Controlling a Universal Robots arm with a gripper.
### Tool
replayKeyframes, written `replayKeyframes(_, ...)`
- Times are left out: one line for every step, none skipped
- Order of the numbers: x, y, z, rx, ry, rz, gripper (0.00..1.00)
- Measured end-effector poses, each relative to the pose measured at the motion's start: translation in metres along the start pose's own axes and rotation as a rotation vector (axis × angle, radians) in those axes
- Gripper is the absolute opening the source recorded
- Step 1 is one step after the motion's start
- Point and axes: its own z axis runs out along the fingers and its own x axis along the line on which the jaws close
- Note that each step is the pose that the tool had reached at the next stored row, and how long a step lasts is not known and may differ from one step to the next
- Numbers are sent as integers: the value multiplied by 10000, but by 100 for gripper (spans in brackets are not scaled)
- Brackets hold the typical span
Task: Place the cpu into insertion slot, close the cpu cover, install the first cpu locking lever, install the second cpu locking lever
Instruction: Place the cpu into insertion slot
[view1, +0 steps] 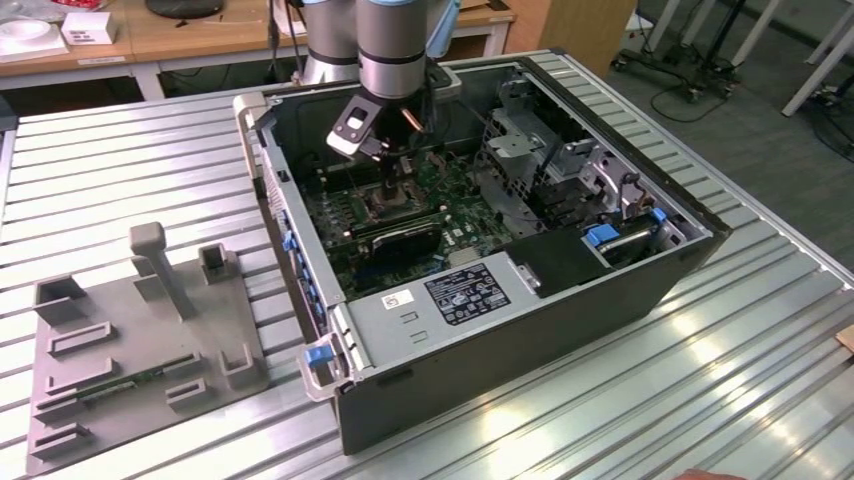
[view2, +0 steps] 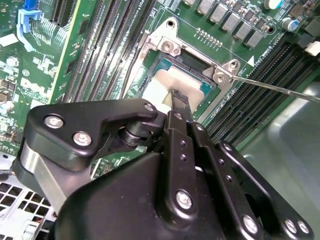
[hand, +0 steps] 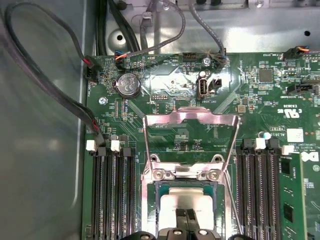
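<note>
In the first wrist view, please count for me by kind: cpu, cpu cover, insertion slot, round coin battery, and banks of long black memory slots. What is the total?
cpu: 1
cpu cover: 1
insertion slot: 1
coin battery: 1
memory slot banks: 2
Total: 6

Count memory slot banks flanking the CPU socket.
2, first wrist view: one memory slot bank on one side of the insertion slot, the second bank opposite. Others may be hidden.

Motherboard (hand: 131, 119) green; cpu (hand: 187, 201) pale silver, probably; gripper (view2: 178, 99) black.
</note>
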Motion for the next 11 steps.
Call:
replayKeyframes(0, 1, -17, 1, -1, 0, 10)
replayKeyframes(0, 2, -36, 0, 0, 0, 10)
replayKeyframes(0, 3, -56, 0, -2, 0, 10)
replayKeyframes(-1, 4, -77, 1, -3, -1, 10)
replayKeyframes(-1, 5, -99, 1, -5, -1, 10)
replayKeyframes(-1, 6, -122, 0, -4, 0, 10)
replayKeyframes(-1, 7, -146, 0, -4, 0, 10)
replayKeyframes(-1, 8, -169, 0, -5, 0, 10)
replayKeyframes(-1, 9, -191, 0, -5, 0, 10)
replayKeyframes(-2, 10, -212, 0, -5, 0, 10)
replayKeyframes(-2, 11, -230, 0, -6, 0, 10)
